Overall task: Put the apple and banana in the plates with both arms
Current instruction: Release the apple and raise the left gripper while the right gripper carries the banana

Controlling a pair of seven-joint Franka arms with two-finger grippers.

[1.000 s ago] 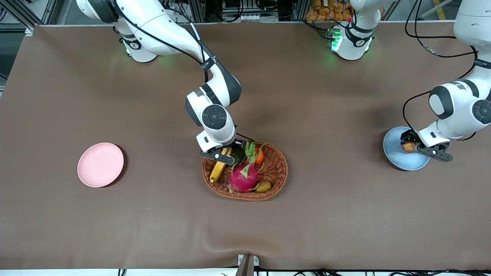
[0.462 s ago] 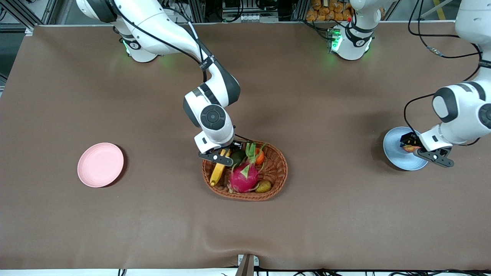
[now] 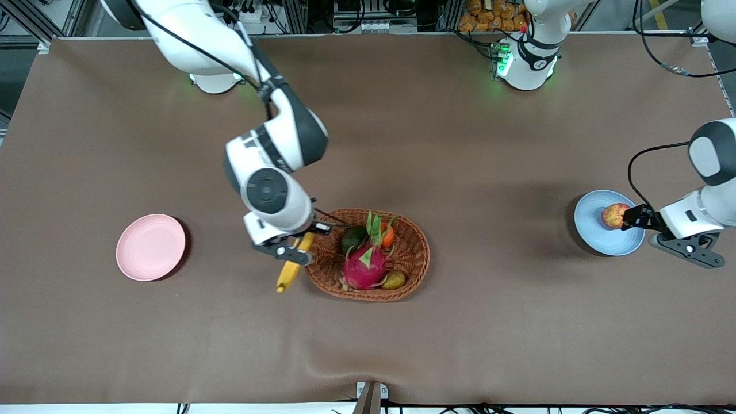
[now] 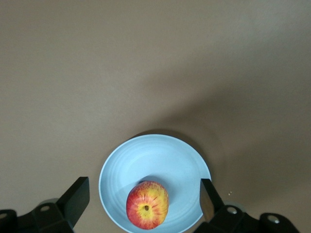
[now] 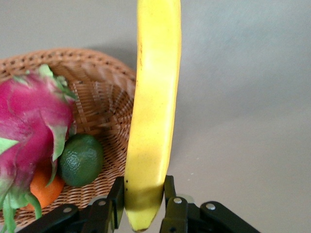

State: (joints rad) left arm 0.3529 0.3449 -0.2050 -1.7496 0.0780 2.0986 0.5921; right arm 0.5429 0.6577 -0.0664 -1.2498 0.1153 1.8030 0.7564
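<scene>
The banana hung in my right gripper, pinched near one end between my fingers, its free end pointing down over the bare table just beside the rim of the wicker basket at the right arm's end of it. In the right wrist view the banana ran straight up from my clamped jaws, with the basket beside it. A dragon fruit, a dark green fruit, a small orange fruit and a brownish fruit lay in the basket. The pink plate sat on the table toward the right arm's end, well apart from the banana.

The apple rested in the blue plate toward the left arm's end. My left gripper hovered over that plate's edge, fingers spread wide and holding nothing, the apple lying untouched between them in the wrist view.
</scene>
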